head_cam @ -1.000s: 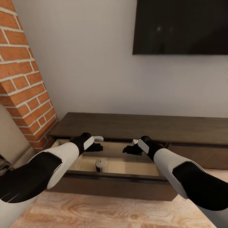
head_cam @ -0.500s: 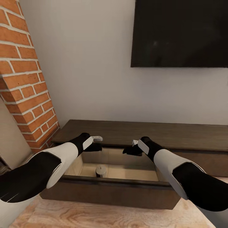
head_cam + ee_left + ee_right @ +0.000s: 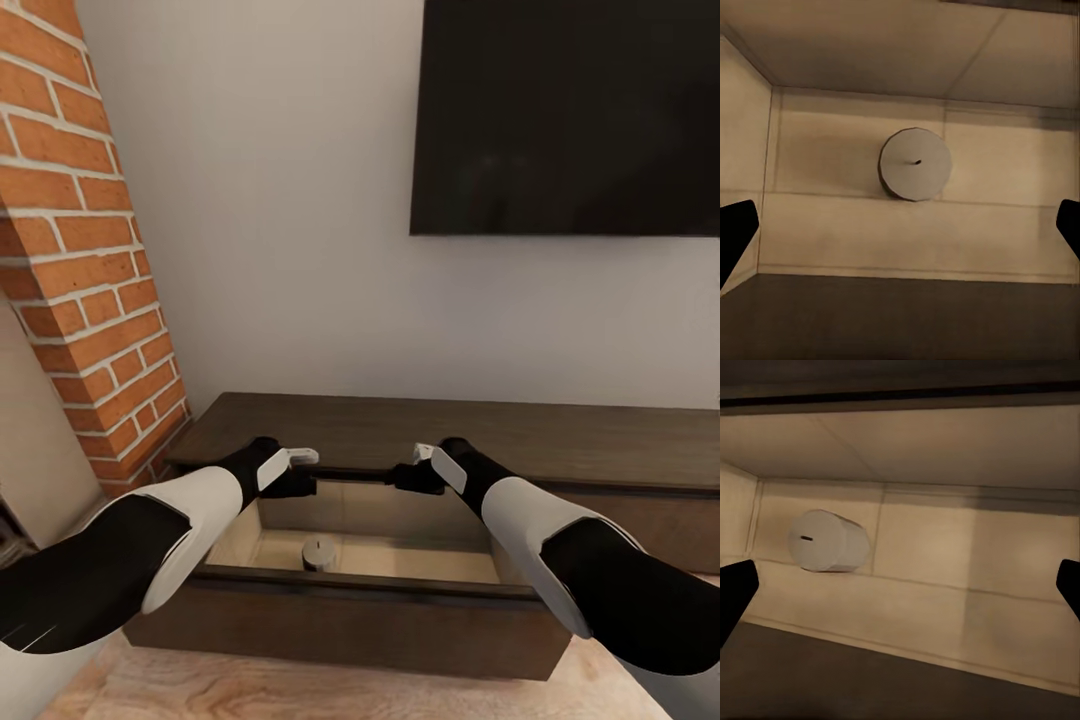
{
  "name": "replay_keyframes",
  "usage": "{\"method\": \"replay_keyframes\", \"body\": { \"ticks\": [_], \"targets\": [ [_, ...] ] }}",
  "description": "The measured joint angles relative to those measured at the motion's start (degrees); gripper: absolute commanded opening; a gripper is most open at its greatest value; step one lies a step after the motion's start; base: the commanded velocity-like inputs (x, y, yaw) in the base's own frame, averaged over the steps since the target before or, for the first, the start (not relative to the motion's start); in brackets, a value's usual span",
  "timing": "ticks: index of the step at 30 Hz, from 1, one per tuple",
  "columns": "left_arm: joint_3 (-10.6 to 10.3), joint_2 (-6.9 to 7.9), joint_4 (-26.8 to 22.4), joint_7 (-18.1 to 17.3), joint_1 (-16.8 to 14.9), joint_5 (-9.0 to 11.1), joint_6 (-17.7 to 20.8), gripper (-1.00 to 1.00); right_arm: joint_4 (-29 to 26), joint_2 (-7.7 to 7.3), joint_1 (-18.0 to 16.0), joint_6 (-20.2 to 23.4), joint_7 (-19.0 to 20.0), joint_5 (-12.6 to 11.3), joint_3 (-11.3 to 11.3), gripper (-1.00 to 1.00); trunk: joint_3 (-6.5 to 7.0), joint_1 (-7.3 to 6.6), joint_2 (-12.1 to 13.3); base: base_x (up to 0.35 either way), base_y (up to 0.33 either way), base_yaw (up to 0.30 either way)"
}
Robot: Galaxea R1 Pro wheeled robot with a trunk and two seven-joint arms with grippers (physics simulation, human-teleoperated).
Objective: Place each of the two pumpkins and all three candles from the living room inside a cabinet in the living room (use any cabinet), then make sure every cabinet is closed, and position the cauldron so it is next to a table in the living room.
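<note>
Cabinet [image 3: 420, 430] drawer open against white wall, candle [image 3: 319, 552] upright inside, left gripper [image 3: 300, 472] and right gripper [image 3: 408, 472] both spread empty.

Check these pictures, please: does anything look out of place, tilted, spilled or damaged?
Nothing stands out. The long dark-brown wooden cabinet has one drawer pulled open, and a single stubby pale grey candle stands upright on its beige floor. Both grippers, left and right, hover open and empty above the drawer.

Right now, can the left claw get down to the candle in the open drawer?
Probably yes. The left claw hangs open above the open drawer, and the candle stands upright below it on the drawer floor, with nothing between them.
</note>
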Motion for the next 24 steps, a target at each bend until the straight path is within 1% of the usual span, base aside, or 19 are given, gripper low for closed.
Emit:
{"method": "replay_keyframes", "body": {
  "ticks": [4, 6, 7, 9, 10, 12, 15, 18, 24],
  "targets": [
    [0.00, 0.12, 0.04, -0.26, 0.06, 0.01, -0.01, 1.00, 0.00, 0.92, 0.17, -1.16, 0.21, -0.04, 0.01, 1.00, 0.89, -0.10, 0.05, 0.000, 0.000, 0.000],
    [0.03, 0.17, 0.05, -0.28, 0.07, 0.02, -0.01, 1.00, 0.00, 1.87, 0.56, -2.95, 0.22, -0.03, 0.01, 1.00, 1.33, -0.15, 0.08, 0.000, 0.000, -0.032],
    [0.02, 0.18, 0.05, -0.29, 0.07, 0.04, -0.08, 1.00, -0.01, 2.62, 1.06, -4.09, 0.22, -0.04, 0.01, 1.00, 1.32, -0.15, 0.09, 0.000, 0.000, -0.103],
    [0.01, 0.16, 0.07, -0.29, 0.09, 0.12, -0.45, 1.00, -0.01, 3.00, 1.30, -4.61, 0.22, 0.03, 0.02, 1.00, 1.30, -0.15, 0.09, 0.000, 0.000, -0.166],
    [0.02, 0.15, 0.08, -0.27, 0.11, 0.29, -1.55, 1.00, -0.01, 3.22, 1.44, -4.93, 0.20, 0.03, 0.03, 1.00, 1.28, -0.15, 0.09, 0.000, 0.000, -0.212],
    [0.03, 0.14, 0.11, -0.25, 0.13, 0.52, -3.09, 1.00, -0.01, 3.37, 1.53, -5.14, 0.16, 0.05, 0.03, 1.00, 1.24, -0.15, 0.09, 0.000, 0.000, -0.238],
    [0.08, 0.13, 0.23, -0.11, 0.40, 0.94, -6.95, 1.00, -0.01, 3.58, 1.66, -5.42, -0.12, 0.10, 0.02, 1.00, 1.13, -0.15, 0.09, 0.000, 0.000, -0.265],
    [0.09, 0.13, 0.25, -0.09, 0.52, 1.02, -7.73, 1.00, 0.00, 3.62, 1.68, -5.48, -0.21, 0.13, 0.01, 1.00, 0.99, -0.14, 0.09, -0.061, -0.072, -0.261],
    [0.11, 0.14, 0.25, -0.08, 0.61, 1.05, -8.14, 1.00, 0.02, 3.64, 1.68, -5.51, -0.26, 0.15, 0.01, 1.00, 0.57, -0.13, 0.09, -0.181, -0.195, -0.202]
  ]
}}
